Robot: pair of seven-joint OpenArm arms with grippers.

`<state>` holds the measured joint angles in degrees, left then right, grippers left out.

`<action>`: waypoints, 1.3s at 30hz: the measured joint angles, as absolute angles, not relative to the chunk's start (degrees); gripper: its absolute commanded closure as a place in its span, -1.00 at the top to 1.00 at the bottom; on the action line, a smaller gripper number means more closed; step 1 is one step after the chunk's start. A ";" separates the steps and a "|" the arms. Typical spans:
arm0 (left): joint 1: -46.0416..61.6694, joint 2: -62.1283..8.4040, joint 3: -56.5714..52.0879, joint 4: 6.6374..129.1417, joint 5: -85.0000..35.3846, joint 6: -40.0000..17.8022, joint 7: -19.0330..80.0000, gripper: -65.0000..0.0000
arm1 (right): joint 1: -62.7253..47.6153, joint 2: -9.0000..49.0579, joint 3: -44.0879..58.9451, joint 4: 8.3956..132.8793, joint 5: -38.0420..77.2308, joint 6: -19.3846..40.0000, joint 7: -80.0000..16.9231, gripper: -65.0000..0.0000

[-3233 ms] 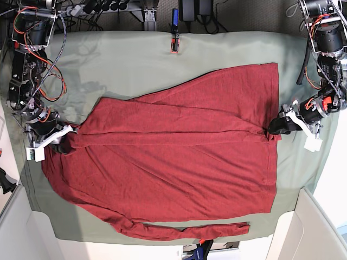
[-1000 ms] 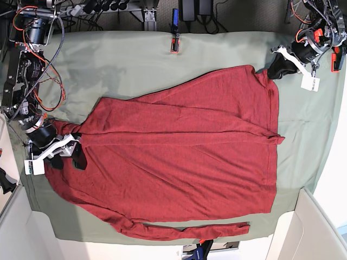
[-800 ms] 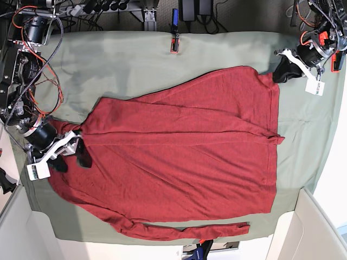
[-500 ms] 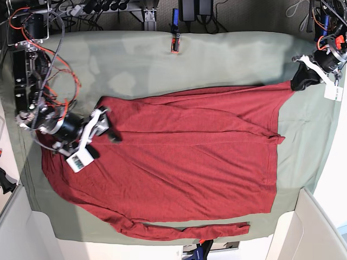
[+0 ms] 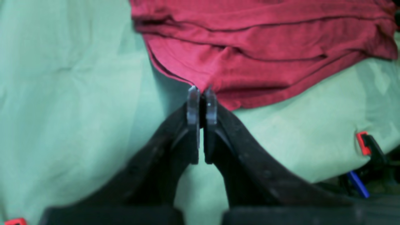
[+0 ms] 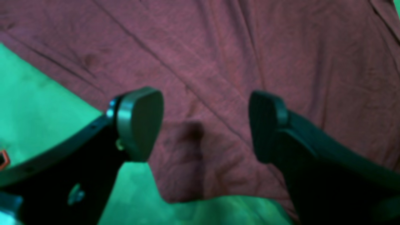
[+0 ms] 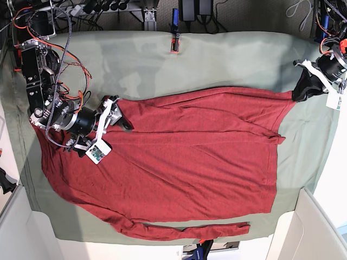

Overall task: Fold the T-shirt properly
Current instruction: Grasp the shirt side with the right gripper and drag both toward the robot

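Observation:
The dark red T-shirt (image 7: 184,157) lies spread on the pale green table cloth (image 7: 217,59), one long sleeve (image 7: 190,230) stretched along the near edge. At the far right, my left gripper (image 7: 300,88) is shut on the shirt's upper right corner. The left wrist view shows its tips (image 5: 201,92) pinching that corner of the T-shirt (image 5: 250,56). My right gripper (image 7: 118,115) hovers open over the shirt's upper left corner. In the right wrist view its fingers (image 6: 140,122) stand wide apart above the T-shirt (image 6: 218,62), holding nothing.
A red and black clamp (image 7: 175,43) with a blue handle (image 7: 174,16) grips the cloth's far edge. Cables (image 7: 59,70) hang by the right arm at the left. White bins (image 7: 320,227) sit at the near corners. Bare cloth (image 7: 309,141) lies right of the shirt.
My left gripper has pulled the shirt's corner out to the right, stretching the upper edge flat. My right gripper, still open, has moved from the shirt's left edge up and right over its upper left corner.

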<state>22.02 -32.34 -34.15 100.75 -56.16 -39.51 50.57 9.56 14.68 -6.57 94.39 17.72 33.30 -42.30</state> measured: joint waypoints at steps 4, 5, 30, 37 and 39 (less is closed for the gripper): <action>22.04 -32.56 -34.15 100.75 -54.85 -39.51 50.63 -1.00 | 9.54 20.21 -8.99 95.74 18.96 34.74 -44.86 0.38; 22.04 -32.58 -34.15 100.75 -54.76 -39.48 50.61 -1.00 | 9.54 22.09 -9.96 96.47 19.00 34.74 -45.08 0.38; 22.39 -33.15 -34.13 100.75 -54.89 -39.51 51.00 -1.00 | 10.17 30.92 -32.71 96.68 1.41 29.50 -35.97 0.38; 22.37 -33.17 -34.13 100.75 -54.78 -39.51 51.00 -1.00 | 11.18 30.79 -32.77 96.42 0.43 28.03 -36.29 0.38; 22.39 -33.17 -34.13 100.75 -54.43 -39.48 51.00 -1.00 | 12.14 30.81 -32.75 96.33 0.14 27.35 -36.47 0.38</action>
